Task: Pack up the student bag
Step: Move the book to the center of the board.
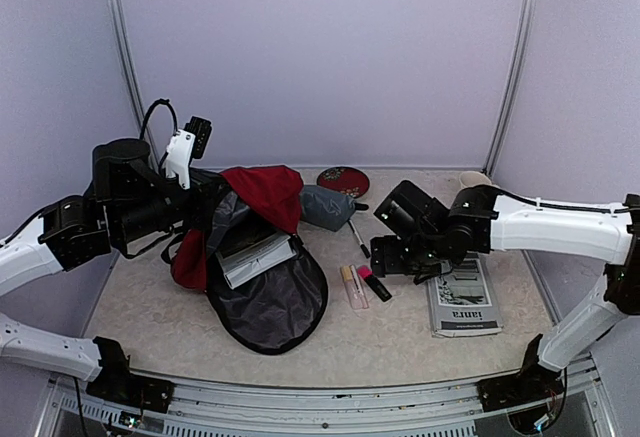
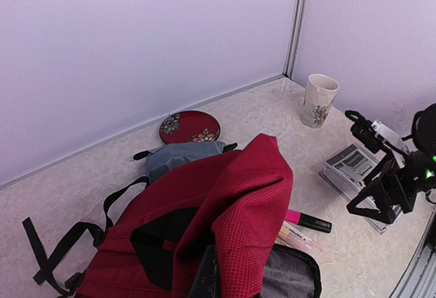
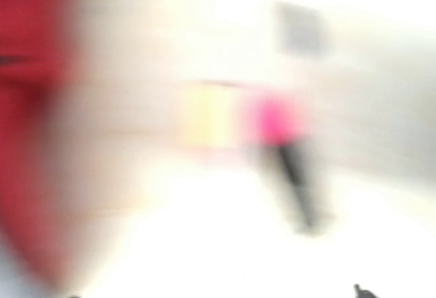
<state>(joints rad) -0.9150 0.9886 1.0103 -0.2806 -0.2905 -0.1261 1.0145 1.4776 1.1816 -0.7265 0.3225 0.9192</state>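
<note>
Pale surface (image 1: 400, 357); left fingers (image 2: 205, 276) pinch the student bag (image 2: 231, 196) flap, which may slip and fall shut; right fingers (image 1: 383, 255) stand wide, empty.

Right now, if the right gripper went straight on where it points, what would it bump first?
Probably the pink marker, just ahead of the right gripper. Its wrist view is blurred, so depth is unclear.

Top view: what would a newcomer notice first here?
The big red backpack lies open left of centre, its flap pinched up by the left gripper. Right of it, the right gripper hangs open near a pink marker on the table.
</note>
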